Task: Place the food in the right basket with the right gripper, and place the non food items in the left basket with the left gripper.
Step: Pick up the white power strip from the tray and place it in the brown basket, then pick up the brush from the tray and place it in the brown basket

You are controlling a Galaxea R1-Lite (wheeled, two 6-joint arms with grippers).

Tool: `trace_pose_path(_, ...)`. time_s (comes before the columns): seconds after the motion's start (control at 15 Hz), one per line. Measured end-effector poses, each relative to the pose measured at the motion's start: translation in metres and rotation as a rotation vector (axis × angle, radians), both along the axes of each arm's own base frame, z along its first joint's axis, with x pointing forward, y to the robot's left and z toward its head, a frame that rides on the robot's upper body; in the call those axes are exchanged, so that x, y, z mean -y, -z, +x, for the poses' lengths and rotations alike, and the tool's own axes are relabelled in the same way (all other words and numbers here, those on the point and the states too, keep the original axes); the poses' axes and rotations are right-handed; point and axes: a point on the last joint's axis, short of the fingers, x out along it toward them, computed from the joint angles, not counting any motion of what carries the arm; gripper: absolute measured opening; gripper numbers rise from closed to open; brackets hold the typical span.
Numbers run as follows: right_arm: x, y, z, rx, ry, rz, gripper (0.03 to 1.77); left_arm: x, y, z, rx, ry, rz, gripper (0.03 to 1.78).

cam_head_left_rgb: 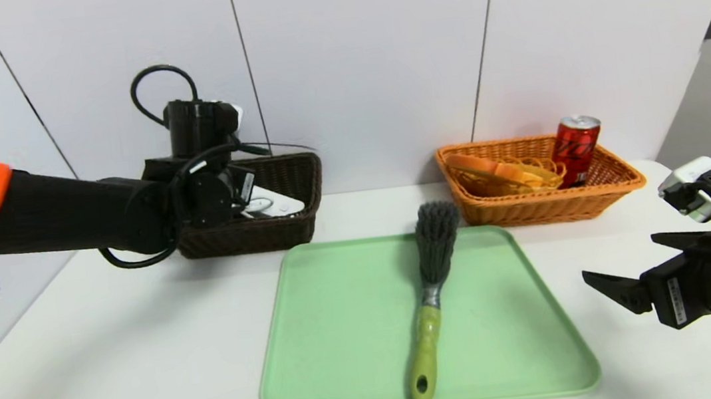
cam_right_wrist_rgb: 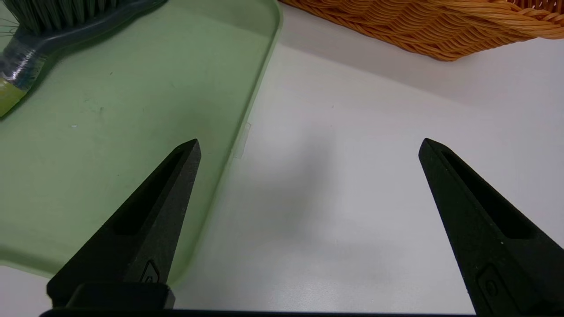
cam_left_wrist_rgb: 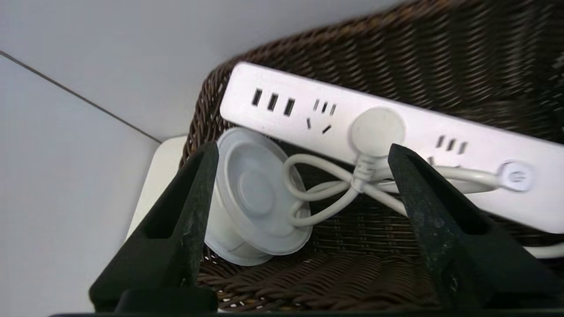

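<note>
Green-handled brush (cam_head_left_rgb: 430,298) lies lengthwise on the green tray (cam_head_left_rgb: 344,334), bristles toward the far edge, handle toward the robot. Beyond the tray's far left corner, the left gripper (cam_left_wrist_rgb: 302,154) hangs over the dark basket (cam_head_left_rgb: 291,220), jaws apart, above a power strip (cam_left_wrist_rgb: 396,132). Beside the tray's right edge, the right gripper (cam_right_wrist_rgb: 308,145) waits, jaws wide.

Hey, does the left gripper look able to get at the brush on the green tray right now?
Probably yes: the brush lies alone on the tray with nothing over it, and the left gripper, over the dark basket, is open.
</note>
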Motion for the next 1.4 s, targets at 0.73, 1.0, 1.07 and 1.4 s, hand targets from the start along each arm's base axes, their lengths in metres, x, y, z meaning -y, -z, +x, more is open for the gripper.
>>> trace_pose_path(0.73,0.001,-0.003,-0.004,0.018,0.001,0.001,1.71,0.038,-0.077,-0.104,0.063,0.198,-0.28,1.62)
trace_pose_path(1.0,0.002,-0.005,-0.006,0.028,0.002,0.005,1.71,0.063,-0.088,-0.151,-0.065,0.258,-0.437,1.66)
trace_pose_path(1.07,0.002,-0.005,-0.007,0.03,0.002,0.006,1.71,0.066,-0.091,-0.158,-0.096,0.258,-0.465,1.66)
trace_pose_path(1.4,0.002,-0.009,-0.006,0.044,0.006,0.018,1.71,0.103,-0.078,-0.188,-0.312,0.249,-0.516,1.67)
